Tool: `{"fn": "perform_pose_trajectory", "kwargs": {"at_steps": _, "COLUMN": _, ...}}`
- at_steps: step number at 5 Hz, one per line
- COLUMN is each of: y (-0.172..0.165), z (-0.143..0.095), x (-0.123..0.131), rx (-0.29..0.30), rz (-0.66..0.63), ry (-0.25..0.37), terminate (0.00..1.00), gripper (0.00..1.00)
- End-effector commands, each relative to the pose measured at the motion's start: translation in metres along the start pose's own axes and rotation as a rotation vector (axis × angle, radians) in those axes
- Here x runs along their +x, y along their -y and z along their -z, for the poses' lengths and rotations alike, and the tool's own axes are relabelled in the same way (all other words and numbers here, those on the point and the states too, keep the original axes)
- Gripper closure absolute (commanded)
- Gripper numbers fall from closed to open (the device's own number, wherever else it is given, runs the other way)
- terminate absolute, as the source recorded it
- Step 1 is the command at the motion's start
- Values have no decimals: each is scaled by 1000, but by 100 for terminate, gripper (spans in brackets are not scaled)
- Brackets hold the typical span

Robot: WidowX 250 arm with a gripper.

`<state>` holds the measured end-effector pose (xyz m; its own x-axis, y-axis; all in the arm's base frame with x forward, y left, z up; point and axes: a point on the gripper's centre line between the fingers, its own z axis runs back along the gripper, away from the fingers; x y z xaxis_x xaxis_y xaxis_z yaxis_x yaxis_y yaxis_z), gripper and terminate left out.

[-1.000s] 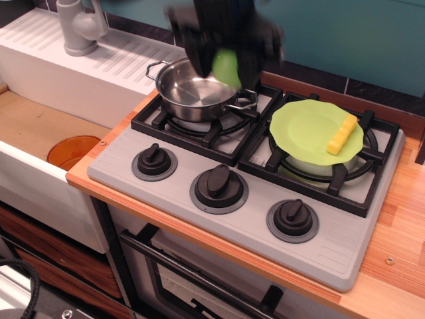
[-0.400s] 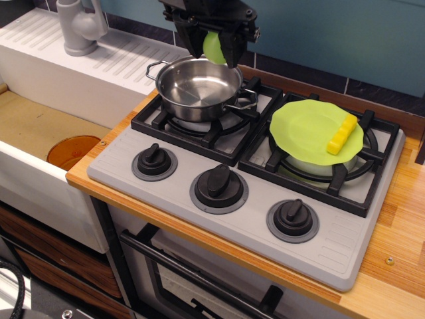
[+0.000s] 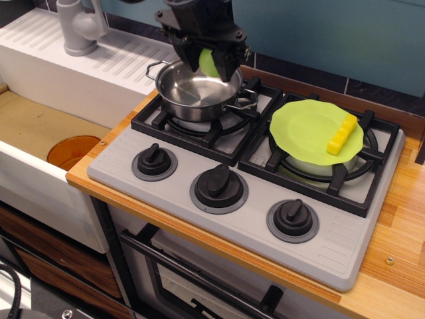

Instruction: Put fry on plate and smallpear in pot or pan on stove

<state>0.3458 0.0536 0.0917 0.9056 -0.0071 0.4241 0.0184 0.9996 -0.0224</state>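
Observation:
My black gripper (image 3: 204, 64) is shut on the light green smallpear (image 3: 208, 62) and holds it over the far rim of the shiny steel pot (image 3: 194, 93), which stands on the left burner of the grey stove (image 3: 265, 219). The pot looks empty inside. The yellow crinkle-cut fry (image 3: 340, 134) lies on the right part of the lime-green plate (image 3: 307, 129), which rests on the right burner.
Three black knobs (image 3: 218, 181) line the stove front. An orange round dish (image 3: 72, 150) lies in the sink at left. A grey faucet (image 3: 80, 26) stands at the back left. A wooden counter (image 3: 398, 226) runs along the right.
The gripper with the smallpear has shifted slightly left and settled lower over the pot's far rim. The fry and plate have not moved.

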Motion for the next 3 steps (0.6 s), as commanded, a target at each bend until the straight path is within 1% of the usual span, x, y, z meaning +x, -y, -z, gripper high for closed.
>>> {"fn": "perform_pose_trajectory", "kwargs": {"at_steps": 1, "y": -3, "z": -7, "x": 12, "rx": -11, "rz": 12, "ry": 35, "terminate": 0, "gripper": 0}}
{"fn": "perform_pose_trajectory", "kwargs": {"at_steps": 3, "y": 5, "z": -13, "x": 14, "rx": -23, "rz": -4, "ry": 22, "terminate": 0, "gripper": 0}}
